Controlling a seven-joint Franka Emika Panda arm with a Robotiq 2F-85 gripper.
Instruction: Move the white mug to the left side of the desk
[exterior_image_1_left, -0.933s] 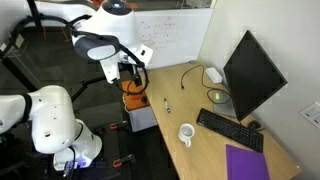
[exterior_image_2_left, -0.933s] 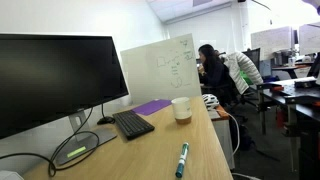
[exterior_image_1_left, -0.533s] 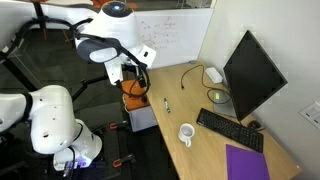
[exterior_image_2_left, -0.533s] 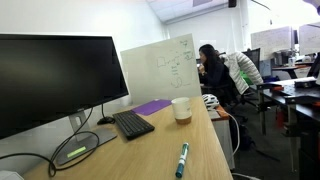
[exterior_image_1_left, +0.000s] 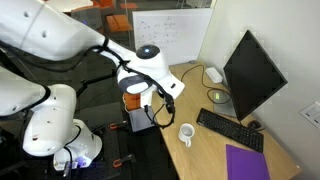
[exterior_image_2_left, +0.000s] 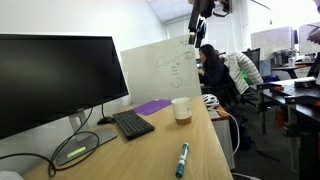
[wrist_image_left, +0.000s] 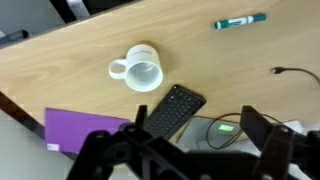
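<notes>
- Near the front edge of the desk (exterior_image_1_left: 186, 98) in an exterior view, the white mug (exterior_image_1_left: 187, 132) stands upright, with the gripper (exterior_image_1_left: 164, 118) apart from it, off to one side.
- In an exterior view, the gripper (exterior_image_2_left: 200, 20) hangs well above the white mug (exterior_image_2_left: 181, 109); lower it steadily.
- Wrist view: jaws wide and empty; centre over the white mug (wrist_image_left: 138, 70), clear of the keyboard (wrist_image_left: 170, 110) just beside it.

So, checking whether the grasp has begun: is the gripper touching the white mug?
Apart. In an exterior view the gripper hangs well above the white mug, which sits on the desk, with clear space between them.
</notes>
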